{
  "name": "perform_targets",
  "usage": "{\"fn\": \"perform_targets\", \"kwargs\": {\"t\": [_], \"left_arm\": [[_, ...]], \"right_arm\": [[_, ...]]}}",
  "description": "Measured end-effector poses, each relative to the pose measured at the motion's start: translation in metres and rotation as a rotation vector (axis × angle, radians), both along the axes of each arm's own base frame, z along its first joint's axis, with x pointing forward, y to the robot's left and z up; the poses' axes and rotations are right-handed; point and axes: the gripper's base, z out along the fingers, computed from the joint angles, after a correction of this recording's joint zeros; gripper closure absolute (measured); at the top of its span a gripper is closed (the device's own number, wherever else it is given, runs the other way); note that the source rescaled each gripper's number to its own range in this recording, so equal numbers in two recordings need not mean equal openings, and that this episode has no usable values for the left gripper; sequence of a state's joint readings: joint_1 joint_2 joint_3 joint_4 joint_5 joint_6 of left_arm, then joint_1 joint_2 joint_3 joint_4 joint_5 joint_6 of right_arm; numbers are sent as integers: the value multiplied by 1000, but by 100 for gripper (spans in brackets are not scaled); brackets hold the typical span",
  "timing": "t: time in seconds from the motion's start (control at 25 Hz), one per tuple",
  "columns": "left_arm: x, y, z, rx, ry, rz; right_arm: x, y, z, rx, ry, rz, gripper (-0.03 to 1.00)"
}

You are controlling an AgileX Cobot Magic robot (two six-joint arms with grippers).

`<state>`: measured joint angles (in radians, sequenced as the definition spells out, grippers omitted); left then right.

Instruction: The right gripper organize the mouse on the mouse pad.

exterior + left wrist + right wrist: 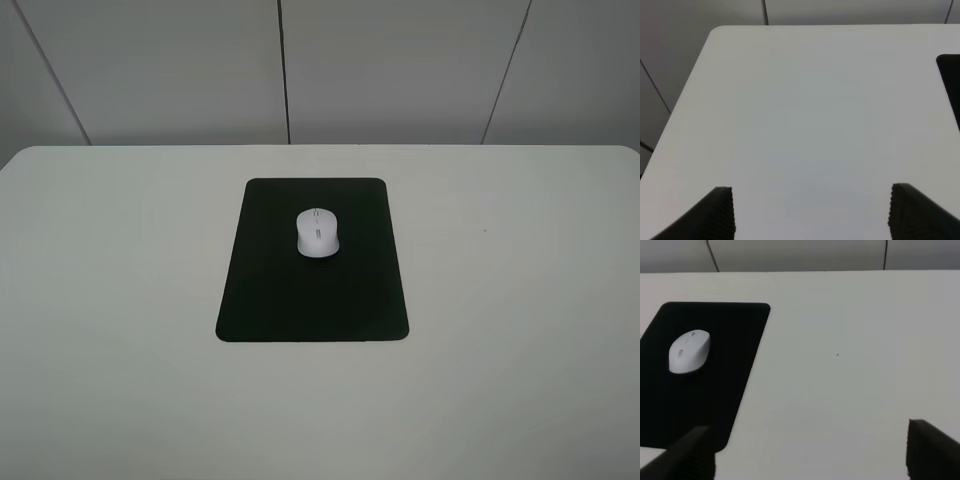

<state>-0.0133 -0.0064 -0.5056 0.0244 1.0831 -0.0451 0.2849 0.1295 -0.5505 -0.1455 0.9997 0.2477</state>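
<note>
The mouse [317, 232] sits on the mouse pad [312, 290], frame centre in the exterior high view, which shows neither arm; wrist views show both the left end effector [810, 212] and the right end effector [810, 450] released above the white surface [520, 300].

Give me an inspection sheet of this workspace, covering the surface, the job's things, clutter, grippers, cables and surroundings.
Surface: plain white table, one tiny dark speck right of the pad.
Job's things: small white oval computer mouse lies on the flat matte black rectangular mouse pad, on the pad's far half, roughly centred across it.
Clutter: nothing seen.
Grippers: neither shows in the high view; left gripper open, fingers wide apart over bare table; right gripper open, fingers apart, holding nothing, off the pad's right side.
Cables: nothing seen.
Surroundings: pale grey panelled wall with dark seams behind the table.
</note>
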Motion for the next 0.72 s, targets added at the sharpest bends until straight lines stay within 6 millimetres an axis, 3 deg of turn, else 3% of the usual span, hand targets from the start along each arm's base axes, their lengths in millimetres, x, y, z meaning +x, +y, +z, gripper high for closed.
{"fn": "perform_targets", "kwargs": {"t": [0.44, 0.72], "left_arm": [[0, 0, 0, 0, 0, 0], [0, 0, 0, 0, 0, 0]], "right_arm": [[-20, -5, -15, 16, -17, -2, 27], [-21, -6, -15, 18, -22, -3, 27]]}}
